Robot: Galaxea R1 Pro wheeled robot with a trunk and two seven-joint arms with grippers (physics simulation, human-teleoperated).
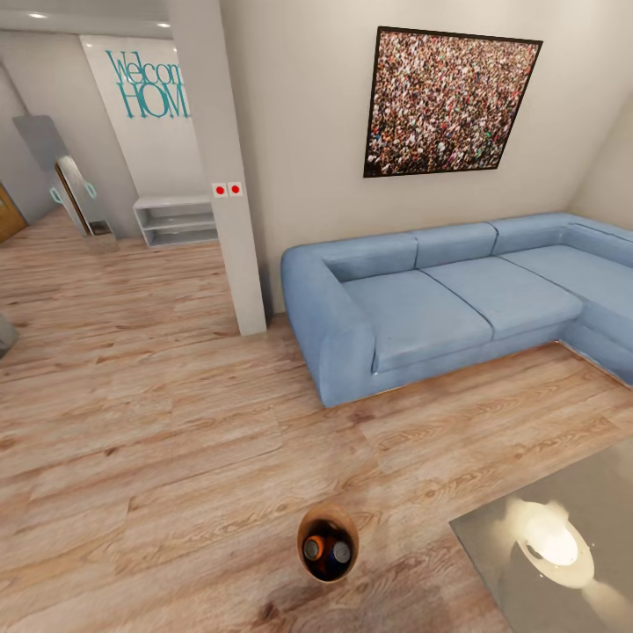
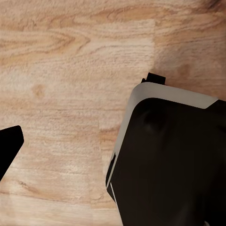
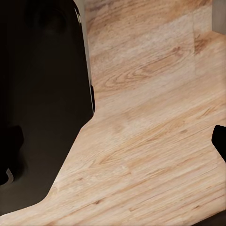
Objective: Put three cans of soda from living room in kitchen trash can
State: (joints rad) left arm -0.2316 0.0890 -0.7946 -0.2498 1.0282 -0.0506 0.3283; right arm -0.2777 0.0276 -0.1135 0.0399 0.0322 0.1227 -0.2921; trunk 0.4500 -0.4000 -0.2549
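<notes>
- Nearest the head camera, low in its view, stands the bin (image 1: 327, 543) on the wooden floor (image 1: 158, 457), seen from above, its inside brown.
- Cans (image 1: 326, 551) lie inside the bin: an orange one and a dark one with silvery tops can be made out; a third cannot be told for sure.
- Just to the right of the bin is the corner of a glass-topped table (image 1: 492, 536), with a bright lamp reflection (image 1: 554, 545) on it.
- Beyond them, against the wall, runs the long light-blue sofa (image 1: 440, 299), and above it hangs the framed crowd picture (image 1: 447, 103).
- Further left, a white pillar (image 1: 224, 176) carries two red dots, and a white shelf (image 1: 176, 220) sits behind it.
- Both wrist views show floorboards and the robot's dark body (image 2: 169, 165); a black tip (image 2: 9, 146) at the frame edge may be a finger.
- How far either gripper is open, or whether it holds anything, cannot be told.
</notes>
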